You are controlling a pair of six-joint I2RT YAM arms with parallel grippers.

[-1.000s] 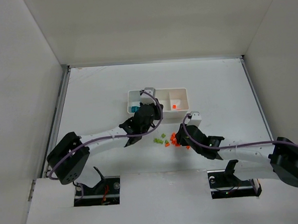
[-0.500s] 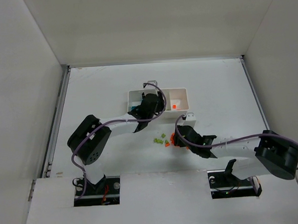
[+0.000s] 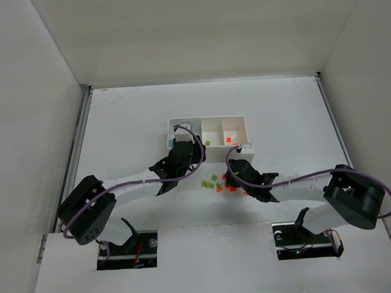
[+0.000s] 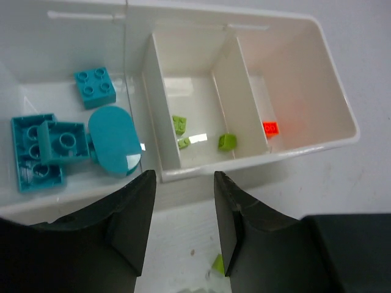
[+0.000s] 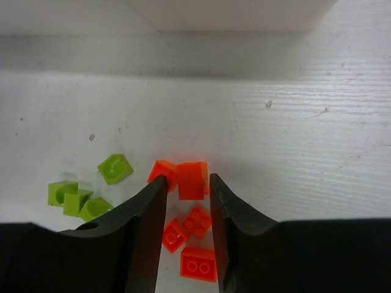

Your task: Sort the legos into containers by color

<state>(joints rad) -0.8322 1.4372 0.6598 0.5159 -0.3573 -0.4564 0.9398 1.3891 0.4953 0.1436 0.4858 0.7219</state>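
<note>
The white tray (image 3: 207, 119) has three compartments. In the left wrist view its left one holds teal legos (image 4: 55, 143), the middle one three green legos (image 4: 227, 141), the right one an orange lego (image 4: 271, 128). My left gripper (image 3: 184, 144) is open and empty (image 4: 183, 183), just in front of the tray's near wall (image 4: 244, 160). My right gripper (image 3: 230, 179) is open (image 5: 187, 181), low over the orange pile, its fingertips on either side of an orange lego (image 5: 192, 180). More orange legos (image 5: 195, 221) lie between the fingers.
Several loose green legos (image 5: 115, 168) lie on the table left of the orange pile, between the two grippers (image 3: 210, 182). One green lego (image 4: 218, 264) lies by my left gripper's right finger. The tray's near wall (image 5: 232, 15) is just beyond the pile.
My left gripper was over the tray's middle compartment and has drawn back toward me; a green lego now shows there. My right gripper has shifted slightly left onto the orange pile.
</note>
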